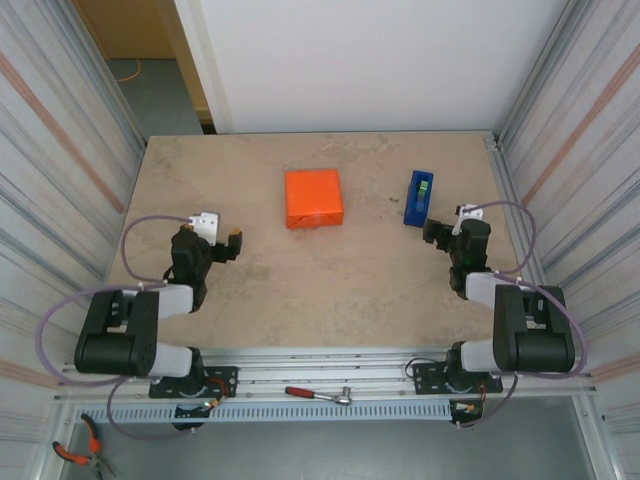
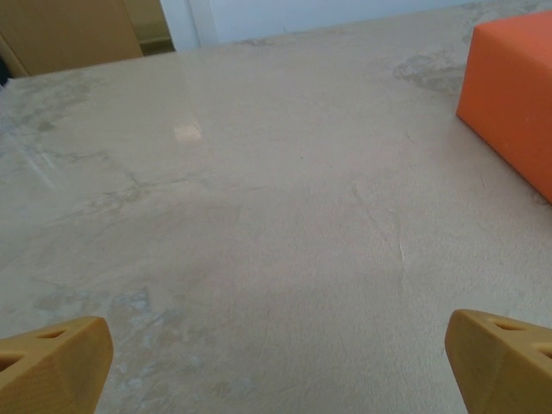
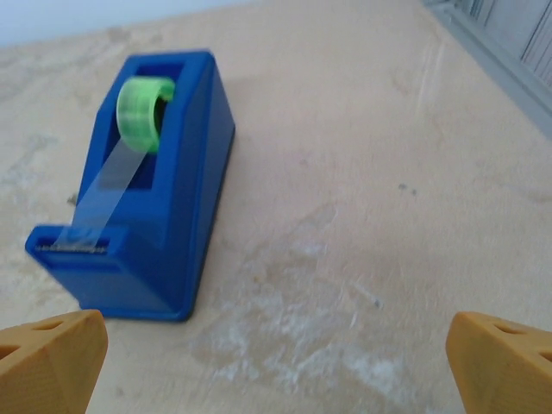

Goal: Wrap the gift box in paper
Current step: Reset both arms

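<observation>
Bright orange thin paper (image 1: 314,198) is sitting mid-table as a closed, squarish low parcel. No pink cardboard is showing, so the gift box is presumably lying inside, fully covered. Blue plastic tape dispenser with green roll (image 1: 419,197) is standing well apart to the parcel's right, just ahead of the right gripper (image 1: 450,222), likely parked in reach for sealing. Left gripper (image 1: 222,236) is hovering over bare beige stone-look table (image 1: 300,290). Both claws are standing spread wide, gripping nothing. Wrapping is looking nearly finished.
</observation>
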Available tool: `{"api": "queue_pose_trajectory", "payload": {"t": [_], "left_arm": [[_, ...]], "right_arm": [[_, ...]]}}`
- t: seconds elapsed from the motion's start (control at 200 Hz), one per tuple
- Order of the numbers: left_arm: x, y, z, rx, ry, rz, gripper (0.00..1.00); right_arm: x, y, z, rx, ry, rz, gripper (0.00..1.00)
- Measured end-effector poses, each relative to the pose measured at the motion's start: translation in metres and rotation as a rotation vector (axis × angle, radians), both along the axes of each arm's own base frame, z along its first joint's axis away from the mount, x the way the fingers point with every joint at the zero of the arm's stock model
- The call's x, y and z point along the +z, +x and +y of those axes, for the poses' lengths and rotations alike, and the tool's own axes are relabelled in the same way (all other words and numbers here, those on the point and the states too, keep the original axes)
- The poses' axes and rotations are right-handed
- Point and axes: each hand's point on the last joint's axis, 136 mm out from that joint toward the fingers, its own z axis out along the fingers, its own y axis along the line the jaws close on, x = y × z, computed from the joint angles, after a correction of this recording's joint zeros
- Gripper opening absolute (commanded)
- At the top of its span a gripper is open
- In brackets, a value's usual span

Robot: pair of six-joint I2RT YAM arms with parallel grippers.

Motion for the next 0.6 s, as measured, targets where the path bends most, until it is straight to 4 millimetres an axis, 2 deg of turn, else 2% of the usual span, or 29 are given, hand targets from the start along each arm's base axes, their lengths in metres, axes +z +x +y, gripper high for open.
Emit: {"api": "queue_pose_trajectory", "payload": {"t": [0.12,0.235,0.426,0.596], "left_arm": [[-0.024,0.000,-0.003,-0.019,-0.004,0.063,0.99],[-0.020,0.006,-0.003,-0.036,-0.022,0.059,0.99],[0.000,0.024,0.007,-0.030,-0.070,0.023,0.99],[-0.003,0.024,0.009,-0.004,-0.074,0.041,0.99]], "right_arm": [[-0.022,-0.005,-0.008,-0.005,0.016,0.011,0.99],[-0.035,-0.003,0.006,0.040,0.016,0.039,0.99],[-0.014,0.020,0.010,0.067,-0.001,-0.006,0.99],[-0.012,0.021,0.012,0.072,-0.006,-0.009,0.99]]}}
